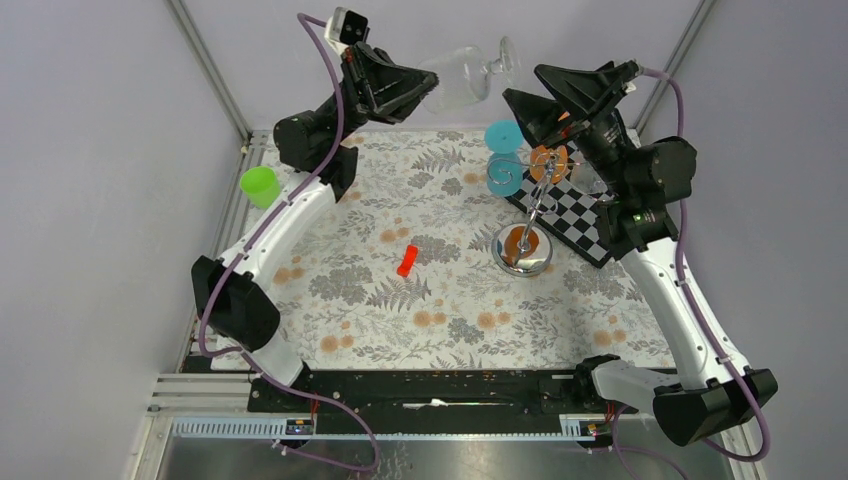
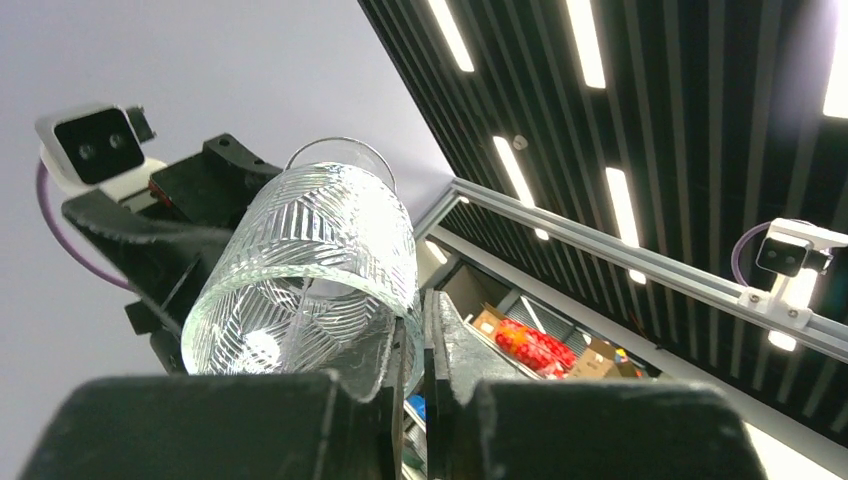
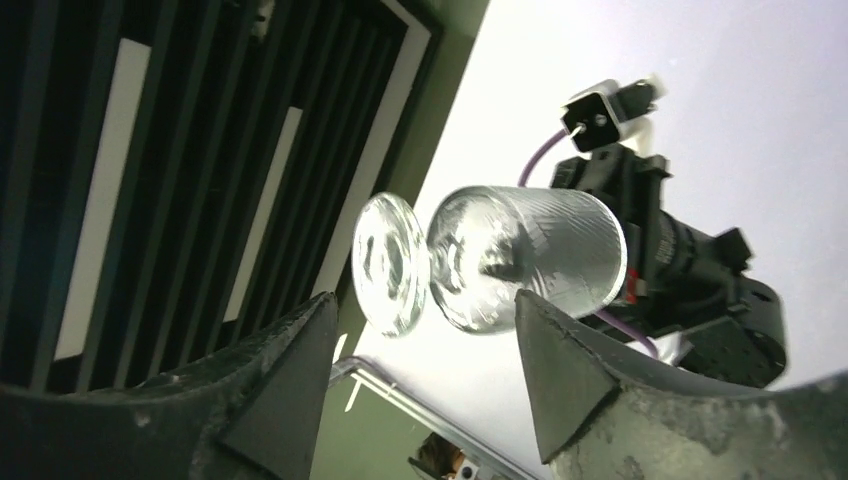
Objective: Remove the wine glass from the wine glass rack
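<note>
The clear ribbed wine glass (image 1: pixel 465 75) lies on its side in the air at the upper centre of the overhead frame. It is well apart from the silver wire wine glass rack (image 1: pixel 524 248), which stands right of centre on the fern-patterned tablecloth (image 1: pixel 400 320), so the lift-off looks done. As far as the left wrist view shows, the left gripper (image 2: pixel 412 345) has its fingers pressed close on the bowl's wall at the rim and carries the glass alone. The right gripper (image 3: pixel 425 300) is spread wide, its pads just short of the round foot and stem without touching. I judge the glass light but brittle and slick, with a thin wall and a hard smooth surface, though the cut ribs give a little bite. A rim pinch loads the weakest part, so the stem just behind the foot, or the bowl's thicker base, would be the safer hold, squeezed mildly. The glass is empty. A lime green plastic cup (image 1: pixel 261 186) stands at the left of the cloth, with nothing visible inside it. A teal stemmed cup (image 1: pixel 504 160) is at the rack's wire arms, too small to tell its contents.
</note>
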